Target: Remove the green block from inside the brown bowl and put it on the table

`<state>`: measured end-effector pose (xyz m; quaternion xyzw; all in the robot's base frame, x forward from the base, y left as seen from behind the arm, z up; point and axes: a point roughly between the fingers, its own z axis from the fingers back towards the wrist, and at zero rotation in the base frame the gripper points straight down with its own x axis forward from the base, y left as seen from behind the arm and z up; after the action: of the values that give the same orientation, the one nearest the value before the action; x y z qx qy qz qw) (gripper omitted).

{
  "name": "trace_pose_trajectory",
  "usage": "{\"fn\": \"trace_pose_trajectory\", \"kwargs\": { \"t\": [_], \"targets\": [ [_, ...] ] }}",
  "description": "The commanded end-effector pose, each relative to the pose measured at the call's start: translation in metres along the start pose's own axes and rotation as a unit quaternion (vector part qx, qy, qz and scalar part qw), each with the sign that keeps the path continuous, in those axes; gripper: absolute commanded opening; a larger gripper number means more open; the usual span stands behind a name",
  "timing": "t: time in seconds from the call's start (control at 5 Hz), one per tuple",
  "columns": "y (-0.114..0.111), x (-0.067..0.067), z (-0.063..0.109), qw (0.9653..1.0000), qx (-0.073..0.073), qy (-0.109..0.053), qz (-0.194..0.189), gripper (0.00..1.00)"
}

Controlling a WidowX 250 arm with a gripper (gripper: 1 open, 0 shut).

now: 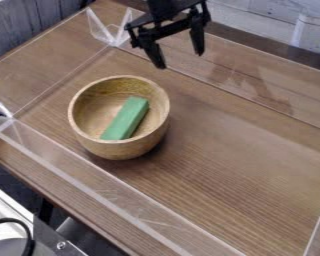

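The brown bowl (119,118) sits on the table (230,150) at the left of centre. Inside it lies the green block (125,118), slanted against the bowl's pale inner wall. My gripper (175,52) hangs above the far part of the table, behind and to the right of the bowl, well apart from it. Its two dark fingers (156,56) point down and stand wide open with nothing between them.
Low clear acrylic walls edge the table: one along the left front (69,190), one at the far left corner (109,30). Bare wood stretches to the right of the bowl and in front of it.
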<state>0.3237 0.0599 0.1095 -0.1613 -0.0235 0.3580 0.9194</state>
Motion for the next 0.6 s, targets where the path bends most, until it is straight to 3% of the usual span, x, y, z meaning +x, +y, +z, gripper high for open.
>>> {"fn": "trace_pose_trajectory", "kwargs": {
  "t": [0.0, 0.2, 0.4],
  "targets": [
    [-0.0098, 0.0166, 0.021, 0.9994, -0.011, -0.029, -0.012, 1.0],
    [-0.0147, 0.0195, 0.0215, 0.9975, -0.016, -0.025, -0.064, 1.0],
    [-0.0066, 0.0173, 0.0157, 0.9977, 0.005, -0.049, -0.046, 1.0]
  ]
}}
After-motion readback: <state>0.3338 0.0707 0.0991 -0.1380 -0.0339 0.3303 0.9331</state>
